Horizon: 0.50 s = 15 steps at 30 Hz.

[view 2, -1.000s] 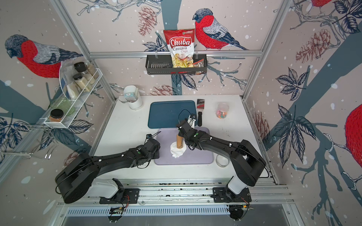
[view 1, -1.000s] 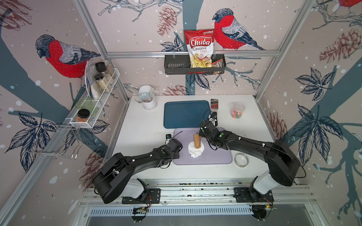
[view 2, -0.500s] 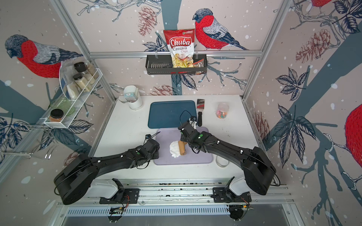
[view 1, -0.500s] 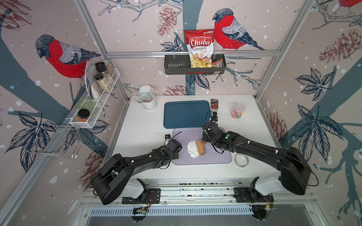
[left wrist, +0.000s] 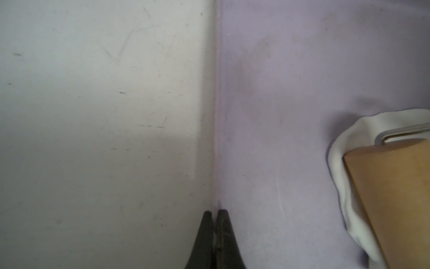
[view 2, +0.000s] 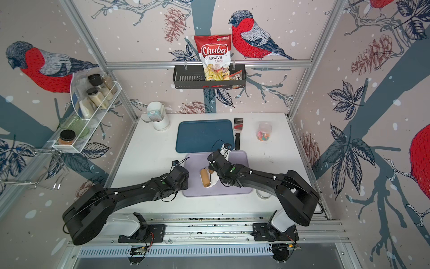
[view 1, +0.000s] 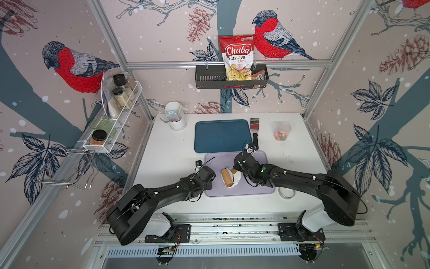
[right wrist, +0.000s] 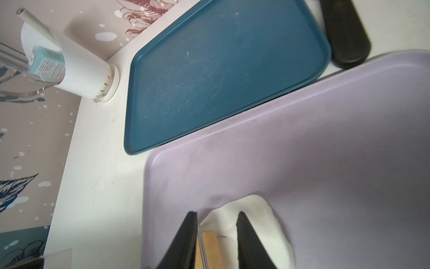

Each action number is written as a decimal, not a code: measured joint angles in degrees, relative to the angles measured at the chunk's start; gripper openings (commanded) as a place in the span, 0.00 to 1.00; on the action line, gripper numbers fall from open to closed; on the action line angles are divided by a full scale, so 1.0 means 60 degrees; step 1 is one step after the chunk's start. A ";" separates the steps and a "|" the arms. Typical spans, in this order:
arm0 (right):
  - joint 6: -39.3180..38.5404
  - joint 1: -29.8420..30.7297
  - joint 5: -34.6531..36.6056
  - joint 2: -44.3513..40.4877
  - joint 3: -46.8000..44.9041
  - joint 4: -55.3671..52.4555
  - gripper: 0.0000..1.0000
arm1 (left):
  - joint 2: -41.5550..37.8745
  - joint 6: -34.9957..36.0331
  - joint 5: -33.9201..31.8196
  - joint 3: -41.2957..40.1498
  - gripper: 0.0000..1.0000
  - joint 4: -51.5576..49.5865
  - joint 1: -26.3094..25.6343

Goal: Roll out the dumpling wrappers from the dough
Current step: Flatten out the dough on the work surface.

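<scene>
Bright even light, soft shadows, wide-angle edge distortion, wrist views soft-focused

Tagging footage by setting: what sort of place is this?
Probably a mock kitchen in a robot cell: spice jars on a wire shelf, a cassava chips bag, dough under a rolling pin on a lilac tray.

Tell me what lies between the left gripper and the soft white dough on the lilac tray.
Only bare lilac plastic tray; the left wrist view shows nothing between the shut left gripper and the soft white dough.
</scene>
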 measured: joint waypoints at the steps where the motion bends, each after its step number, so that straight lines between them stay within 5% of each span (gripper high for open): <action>1: -0.0007 -0.0044 0.0204 -0.0197 -0.0098 -0.0208 0.00 | -0.0040 -0.0029 0.0000 -0.0025 0.00 -0.0011 0.0000; 8: 0.0219 0.0933 0.1475 0.0823 0.0186 0.0557 0.00 | 0.0044 -0.0044 -0.0004 -0.0004 0.00 -0.0036 0.0000; 15: 0.0379 -0.0080 0.1322 -0.0215 -0.0572 0.0102 0.00 | -0.0004 -0.0117 -0.0011 -0.0095 0.00 0.0047 0.0000</action>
